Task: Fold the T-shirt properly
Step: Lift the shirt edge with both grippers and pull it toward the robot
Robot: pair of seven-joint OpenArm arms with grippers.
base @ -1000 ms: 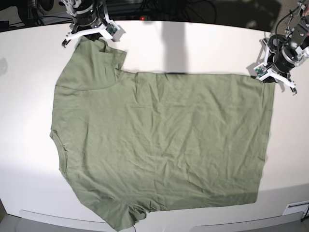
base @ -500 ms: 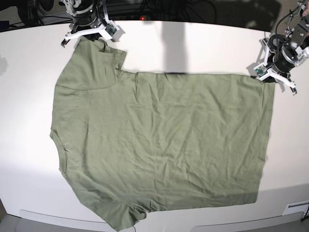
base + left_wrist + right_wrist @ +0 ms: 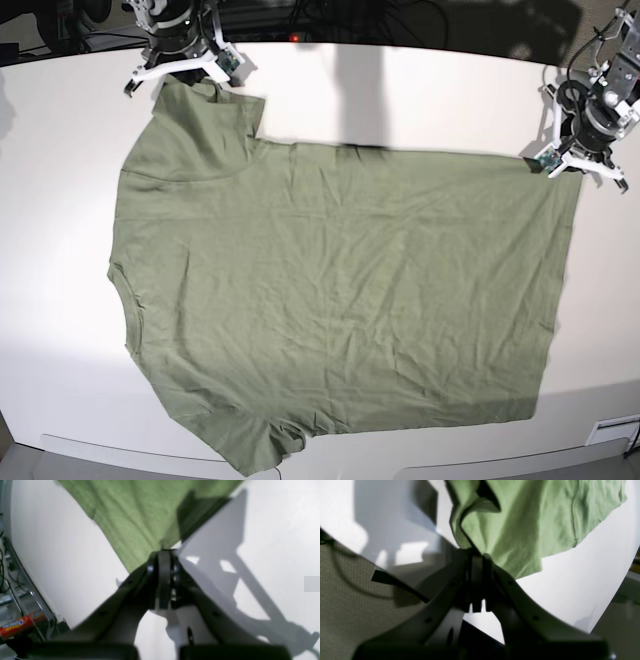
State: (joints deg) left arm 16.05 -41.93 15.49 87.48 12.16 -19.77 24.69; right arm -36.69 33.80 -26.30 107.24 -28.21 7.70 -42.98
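The sage-green T-shirt [image 3: 340, 290] lies spread flat on the white table [image 3: 430, 100], neck at the left, hem at the right. My left gripper [image 3: 580, 165] is at the far right and is shut on the shirt's far hem corner; in the left wrist view [image 3: 163, 555] the jaws pinch the green cloth [image 3: 135, 512]. My right gripper [image 3: 185, 78] is at the far left and is shut on the far sleeve; in the right wrist view [image 3: 477, 555] the jaws clamp the sleeve's folded edge [image 3: 520, 530].
The table's far edge meets dark cables and equipment [image 3: 330, 20]. An orange can [image 3: 17, 626] lies below the table's edge in the left wrist view. The shirt's near sleeve [image 3: 255, 450] reaches the table's front edge.
Only the left gripper has pulled outward: it moved right and slightly away, drawing the hem corner with it. The shirt's far edge is now stretched straighter and the cloth lies flatter.
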